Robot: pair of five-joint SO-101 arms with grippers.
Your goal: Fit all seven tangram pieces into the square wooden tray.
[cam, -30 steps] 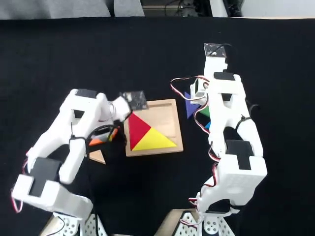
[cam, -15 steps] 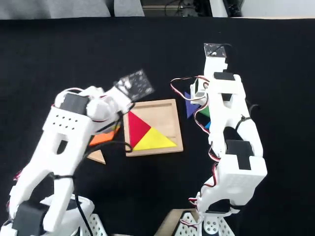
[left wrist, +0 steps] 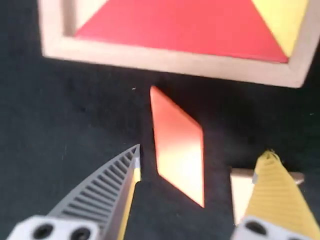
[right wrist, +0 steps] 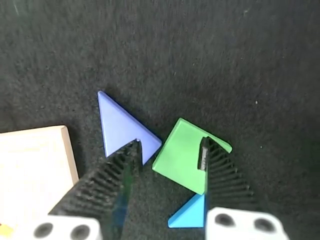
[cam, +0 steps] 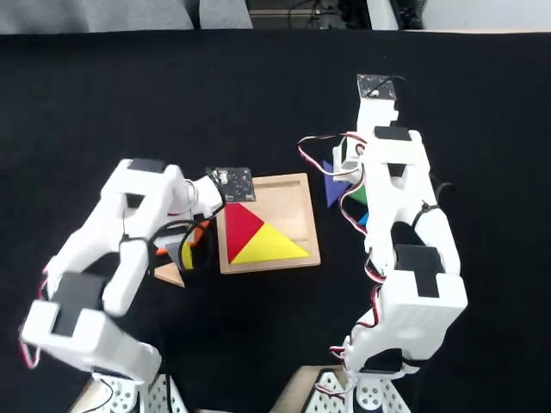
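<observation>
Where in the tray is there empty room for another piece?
The tray has bare wood along its far side and the side nearer the right arm, bordered by the red triangle and yellow triangle. Its other side is crowded: the orange piece lies under the left end effector.

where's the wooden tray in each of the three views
High view: the tray sits mid-table, holding the red triangle.
Left wrist view: the tray lies just beyond the orange piece, red triangle inside.
Right wrist view: a corner of the tray lies beside the blue triangle.
Shared landmarks: red triangle for the left wrist view, blue triangle for the right.
</observation>
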